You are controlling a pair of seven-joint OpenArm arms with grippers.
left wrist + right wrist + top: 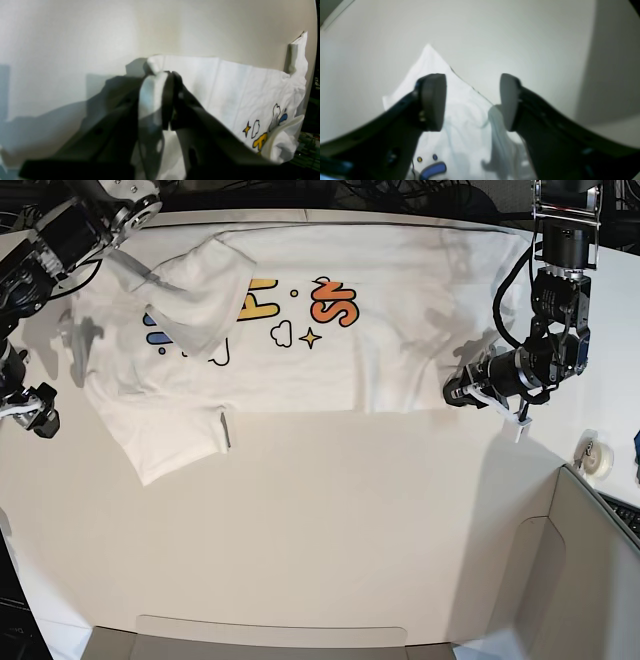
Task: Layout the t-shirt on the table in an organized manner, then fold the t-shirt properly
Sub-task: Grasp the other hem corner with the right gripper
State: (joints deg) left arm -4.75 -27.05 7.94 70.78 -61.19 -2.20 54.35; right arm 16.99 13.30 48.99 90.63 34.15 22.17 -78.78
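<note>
T-shirt [330,350] lies spread print-up across the far half of the table [330,520]. From the base view I see one sleeve [200,300] folded over onto the chest, covering part of the print, and the other sleeve [175,445] flat, pointing toward the near side.

Left gripper [170,100]: my left wrist view shows the fingers pressed together on a bunched fold at the shirt's hem corner, with white cloth caught between the pads. The base view places this gripper [458,393] low at the hem end, but it is too small there to confirm the pinch. The wrist view also shows a star and yellow lettering at its right edge.

Right gripper [472,100]: the right wrist view shows the fingers spread wide with nothing between them, hanging over a pointed corner of the shirt [460,120]; a blue patch of print sits at the bottom edge. In the base view I make this gripper [140,215] out at the sleeve end of the shirt, though its fingertips are hard to read there.

A tape roll [597,459] sits near the table's edge.
</note>
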